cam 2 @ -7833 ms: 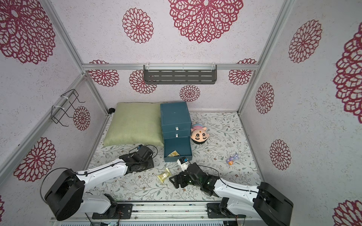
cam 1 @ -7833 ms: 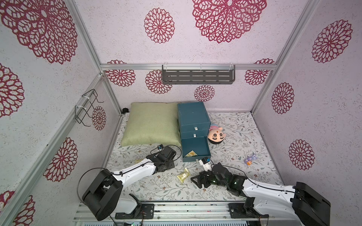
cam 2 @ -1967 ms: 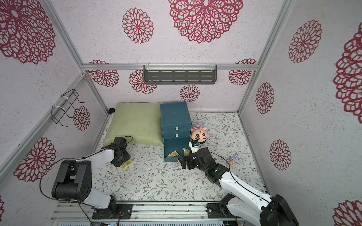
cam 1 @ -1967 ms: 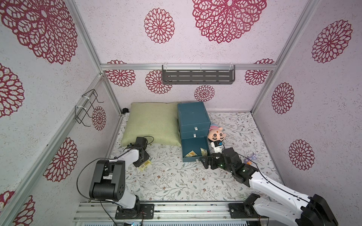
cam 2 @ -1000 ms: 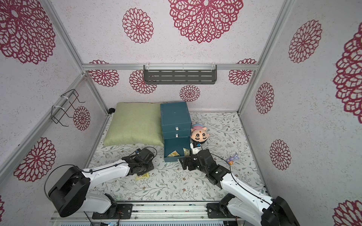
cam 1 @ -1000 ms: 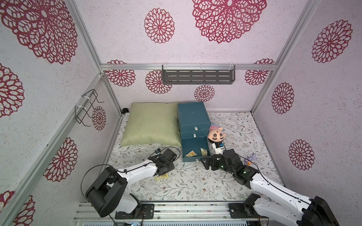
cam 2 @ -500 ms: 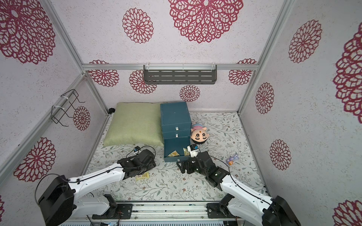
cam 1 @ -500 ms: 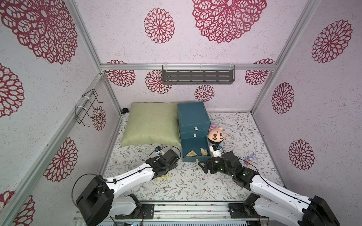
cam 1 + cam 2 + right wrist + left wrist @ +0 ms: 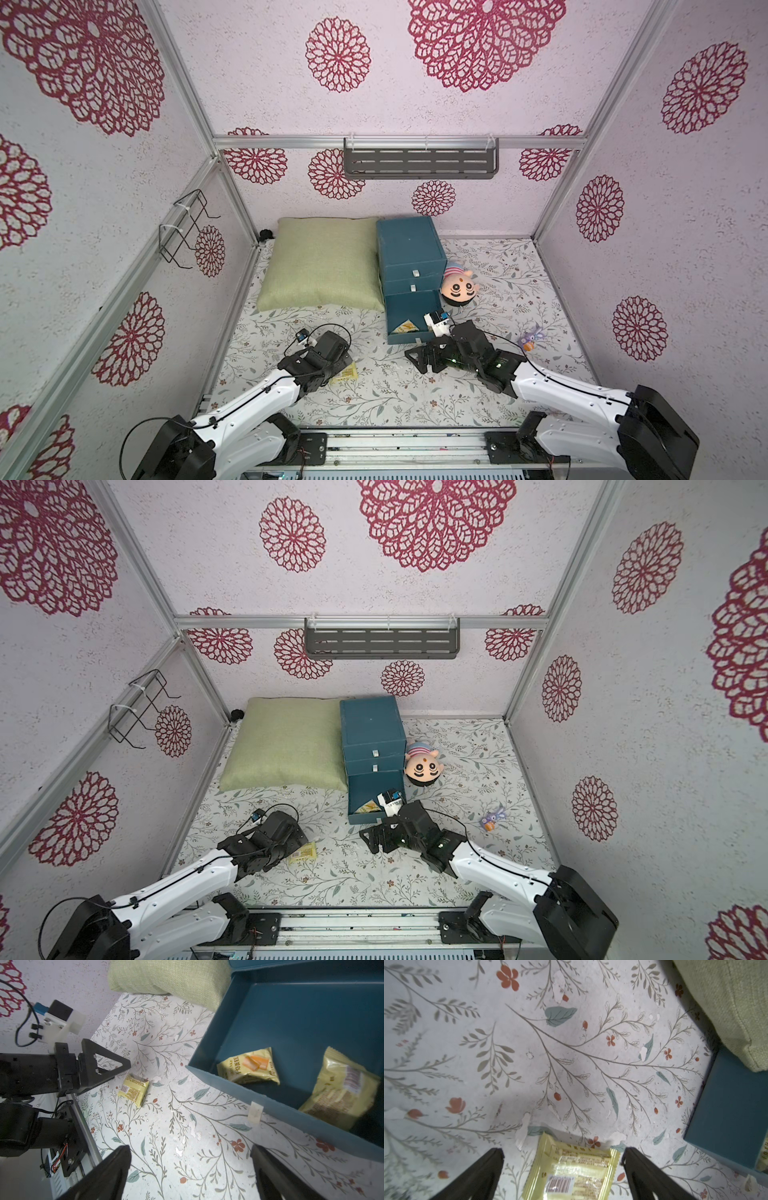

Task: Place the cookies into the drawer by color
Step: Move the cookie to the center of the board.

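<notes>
Left gripper (image 9: pixel 561 1150) wide open astride a yellow cookie (image 9: pixel 571 1172) flat on the floor (image 9: pixel 508 1064), short of the open drawer (image 9: pixel 259 1095); right gripper (image 9: pixel 190 1151) wide too, empty. Flat and crinkly, it could slip the pinch imo

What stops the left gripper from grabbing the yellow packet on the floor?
Probably nothing, so yes: the left gripper is open, the packet lies flat between its jaws, and only bare floor surrounds it.

Item: left arm (image 9: pixel 249 401), right arm (image 9: pixel 582 392) — white shells (image 9: pixel 552 383), black joints (image 9: pixel 648 428), cables (image 9: pixel 17 1032); left hand (image 9: pixel 561 1152), right hand (image 9: pixel 190 1150) — black triangular fingers (image 9: pixel 99 1068), white-blue camera block (image 9: pixel 62 1020).
</notes>
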